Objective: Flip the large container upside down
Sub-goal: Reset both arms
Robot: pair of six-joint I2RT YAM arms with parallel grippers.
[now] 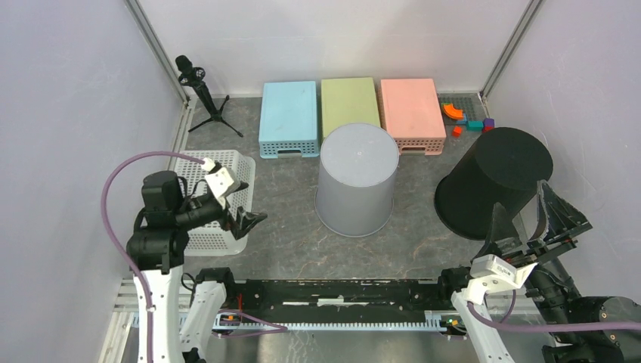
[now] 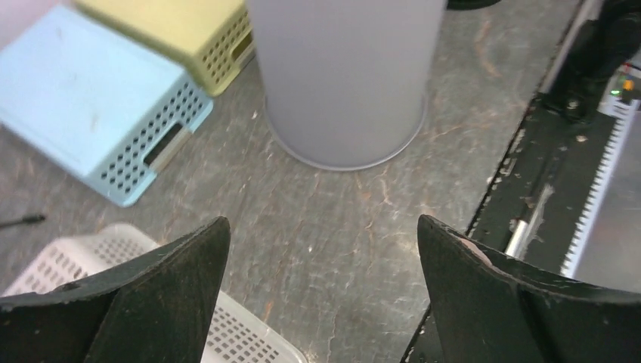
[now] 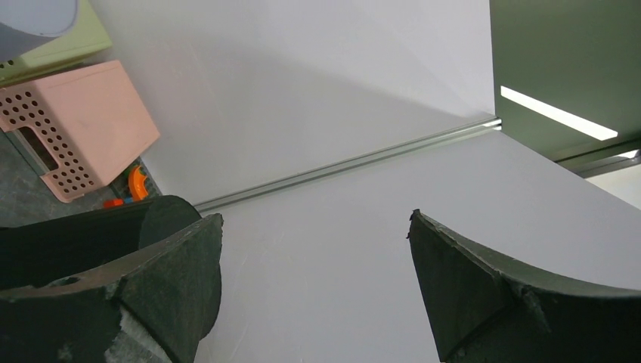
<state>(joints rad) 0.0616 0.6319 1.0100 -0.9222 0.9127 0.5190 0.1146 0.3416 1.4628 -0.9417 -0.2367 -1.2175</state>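
Two big bucket-shaped containers stand on the table, both with the closed end up. The grey container [image 1: 356, 180] [image 2: 344, 76] is in the middle; the black container [image 1: 495, 181] [image 3: 68, 242] is at the right. My left gripper [image 1: 249, 221] [image 2: 323, 221] hangs open over bare table, left of and nearer than the grey one, with nothing between its fingers. My right gripper [image 1: 521, 198] [image 3: 317, 215] is open just in front of the black container's near right side, pointing up at the white wall, and holds nothing.
A white mesh basket [image 1: 234, 162] [image 2: 91, 249] sits under the left arm. Overturned blue [image 1: 289, 117], green [image 1: 349, 102] and pink [image 1: 410, 113] crates line the back. Toy blocks [image 1: 465, 119] lie back right, a small tripod [image 1: 202, 94] back left. A black rail [image 1: 332, 291] runs along the front.
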